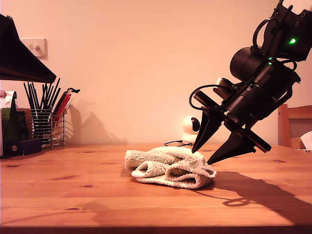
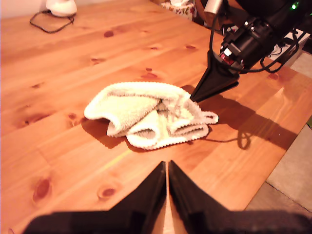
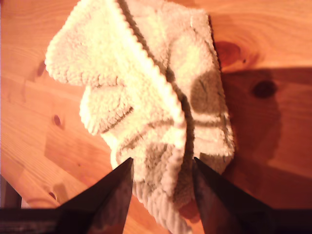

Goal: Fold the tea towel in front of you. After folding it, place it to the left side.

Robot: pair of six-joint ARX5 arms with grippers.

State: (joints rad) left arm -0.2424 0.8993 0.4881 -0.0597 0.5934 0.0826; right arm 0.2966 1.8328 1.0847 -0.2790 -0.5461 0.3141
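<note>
The tea towel [image 1: 165,168] is a cream, fluffy cloth lying bunched in a loose heap at the middle of the wooden table [image 1: 73,195]. My second gripper [image 1: 202,157] reaches down from the exterior view's right, open, with its tips at the heap's upper right edge. In the second wrist view the tea towel [image 3: 146,87] and its ribbed hem run between the spread fingers [image 3: 114,195] of my second gripper [image 3: 162,161]. My first gripper [image 2: 167,165] is shut and empty, held apart from the tea towel [image 2: 141,114] on the near side. Across the heap, my second gripper [image 2: 197,95] touches its edge.
A wire basket of black utensils [image 1: 46,124] and boxes [image 1: 12,131] stand at the exterior view's back left. A small white device with a cable [image 1: 190,127] sits behind the towel. A wooden chair [image 1: 295,124] is at the exterior view's right, and a dark shape [image 1: 22,53] hangs at its upper left.
</note>
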